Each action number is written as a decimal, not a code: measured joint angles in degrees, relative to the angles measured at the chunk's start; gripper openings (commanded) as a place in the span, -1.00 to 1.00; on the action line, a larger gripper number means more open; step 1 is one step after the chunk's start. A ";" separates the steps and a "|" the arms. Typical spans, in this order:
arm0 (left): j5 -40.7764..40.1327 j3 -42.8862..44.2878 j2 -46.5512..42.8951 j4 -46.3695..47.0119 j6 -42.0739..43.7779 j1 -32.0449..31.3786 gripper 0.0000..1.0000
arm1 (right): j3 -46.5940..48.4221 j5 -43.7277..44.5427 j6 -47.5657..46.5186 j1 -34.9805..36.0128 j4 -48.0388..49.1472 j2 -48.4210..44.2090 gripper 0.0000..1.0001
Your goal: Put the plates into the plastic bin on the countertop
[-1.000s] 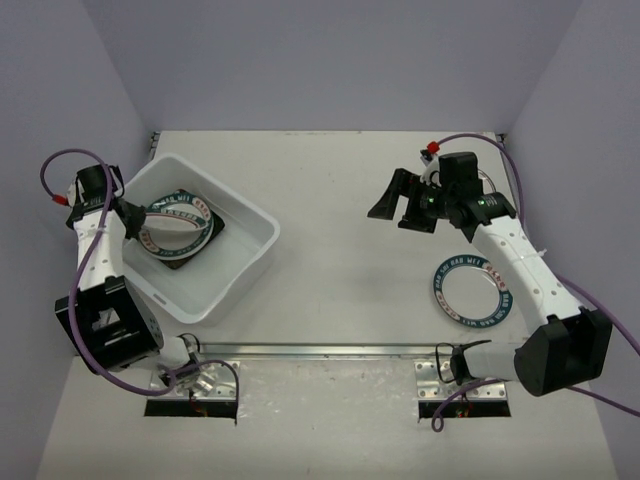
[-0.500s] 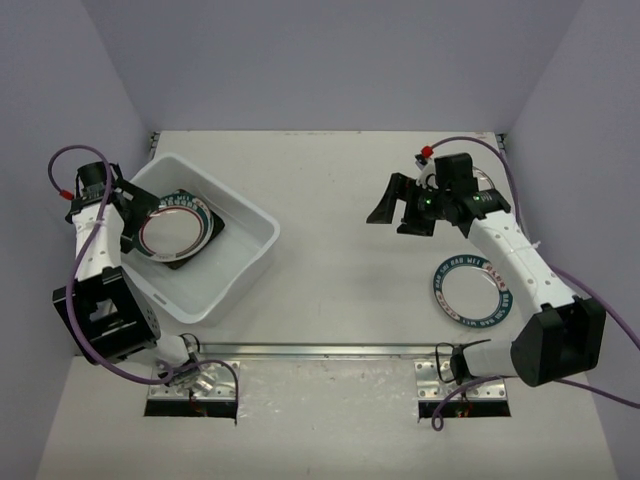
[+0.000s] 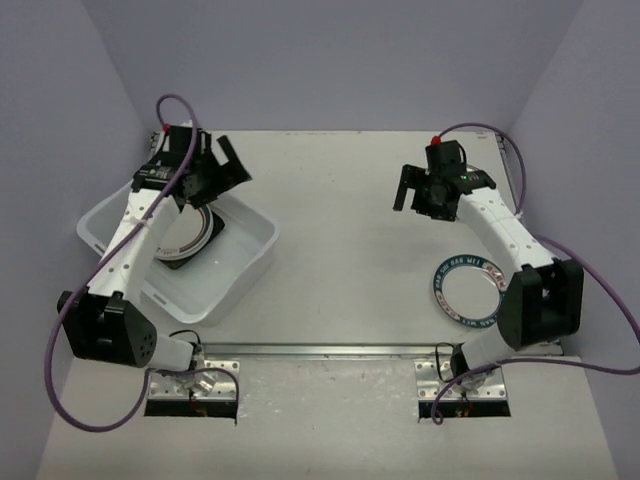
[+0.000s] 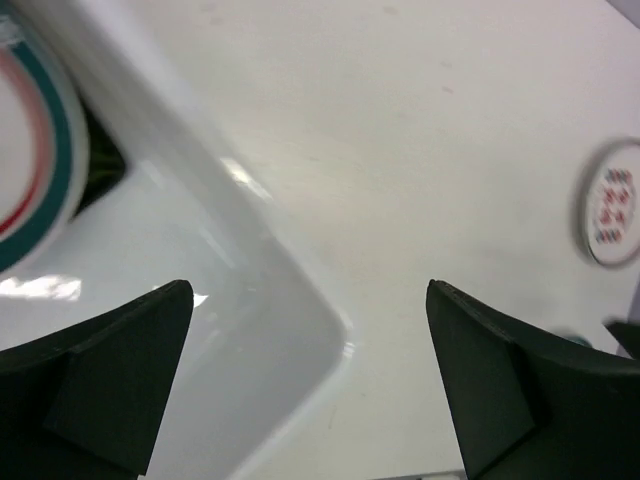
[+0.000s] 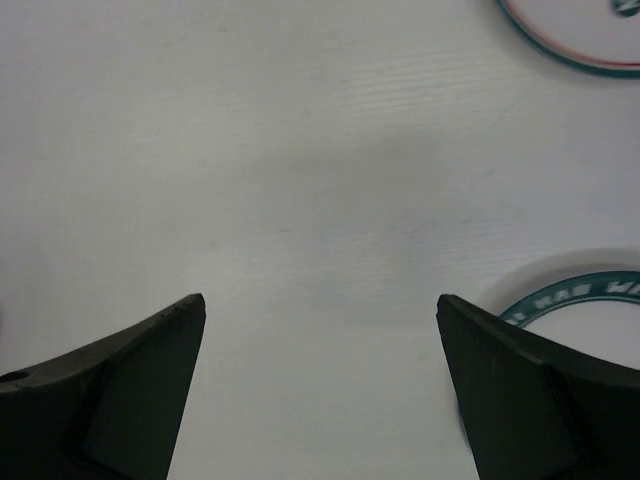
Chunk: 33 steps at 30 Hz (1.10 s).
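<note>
The plastic bin [image 3: 245, 262] stands on the left of the countertop [image 3: 340, 250]. Inside it a round white plate [image 3: 192, 230] with a teal rim lies on a square black plate [image 3: 172, 262]. My left gripper [image 3: 222, 170] hangs open and empty above the bin's far corner; its wrist view shows the bin's rim [image 4: 300, 290], the round plate [image 4: 35, 190] and the black plate [image 4: 100, 160]. Another round plate [image 3: 468, 290] lies on the countertop at the right. My right gripper [image 3: 413, 193] is open and empty above bare countertop, to the left of and beyond that plate.
The right wrist view shows a teal-rimmed plate edge [image 5: 575, 292] beside the right finger and another round plate [image 5: 575, 30] at the top right. A blurred round disc [image 4: 608, 205] lies far off in the left wrist view. A metal rail [image 3: 320, 350] runs along the front edge.
My left gripper opened and let go of the round plate in the bin, then lifted and swung to the bin's far corner. The right gripper turned and shifted slightly right.
</note>
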 measured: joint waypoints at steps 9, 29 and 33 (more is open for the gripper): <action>-1.33 -5.58 -8.09 0.04 -0.92 -23.77 1.00 | 20.60 28.50 -16.51 -0.42 -2.62 29.52 0.98; -6.88 -1.15 -10.40 -16.13 5.14 -24.52 1.00 | 26.58 39.22 -44.30 -0.64 13.24 47.94 -0.27; -7.36 -1.10 -11.82 -18.04 5.30 -24.52 1.00 | 28.41 37.20 -44.52 -0.75 13.92 50.53 -0.68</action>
